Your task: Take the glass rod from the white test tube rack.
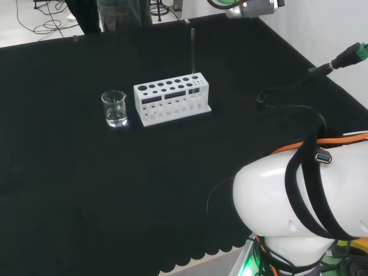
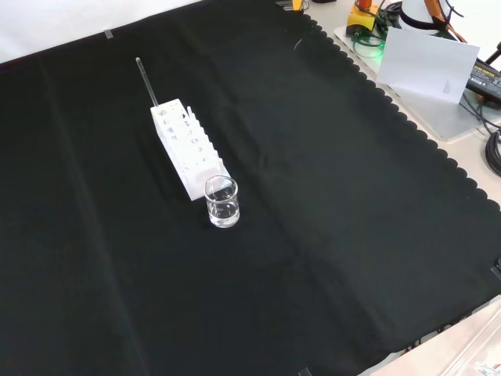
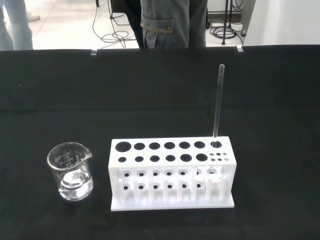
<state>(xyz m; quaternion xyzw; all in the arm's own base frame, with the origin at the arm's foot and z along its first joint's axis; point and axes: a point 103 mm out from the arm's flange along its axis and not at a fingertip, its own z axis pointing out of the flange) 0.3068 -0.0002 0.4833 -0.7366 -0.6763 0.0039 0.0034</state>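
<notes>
A white test tube rack (image 1: 172,102) with two rows of round holes stands on the black cloth near the middle of the head view. A thin glass rod (image 1: 192,52) stands upright in a hole at the rack's right end there. In the front view the rack (image 2: 188,153) runs away from the camera and the rod (image 2: 145,81) rises from its far end. The wrist view faces the rack (image 3: 172,175) from a distance, with the rod (image 3: 218,102) in a back-row hole at one end. Nothing touches the rod or the rack.
A small glass beaker (image 1: 115,108) with a little clear liquid stands just left of the rack in the head view, nearest the camera in the front view (image 2: 221,201). The arm's white link (image 1: 287,201) and a black cable (image 1: 287,106) lie at the right.
</notes>
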